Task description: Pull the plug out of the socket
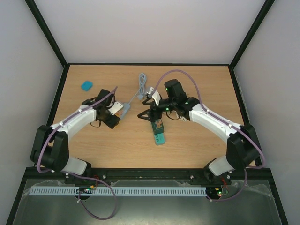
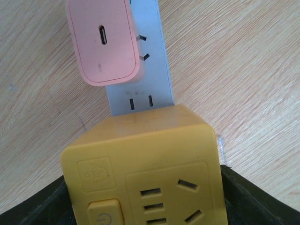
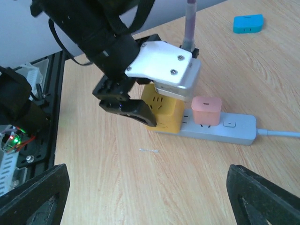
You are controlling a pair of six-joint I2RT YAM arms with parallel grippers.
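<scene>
A grey power strip (image 2: 140, 96) lies on the wooden table. A pink plug (image 2: 103, 42) sits in it, and a yellow cube adapter (image 2: 145, 159) is plugged in at its near end. My left gripper (image 2: 145, 192) is shut on the yellow adapter, one dark finger pressed against each side. In the right wrist view the left gripper (image 3: 140, 108) holds the yellow adapter (image 3: 166, 112) beside the pink plug (image 3: 206, 110) on the strip (image 3: 229, 131). My right gripper (image 3: 147, 197) is wide open and empty, hovering to the right of the strip (image 1: 126, 108).
A teal block (image 1: 159, 135) lies under my right gripper (image 1: 149, 115). A small blue block (image 1: 86, 85) sits at the back left. The strip's grey cable (image 1: 140, 84) runs toward the back. A tiny white scrap (image 3: 151, 151) lies on the wood.
</scene>
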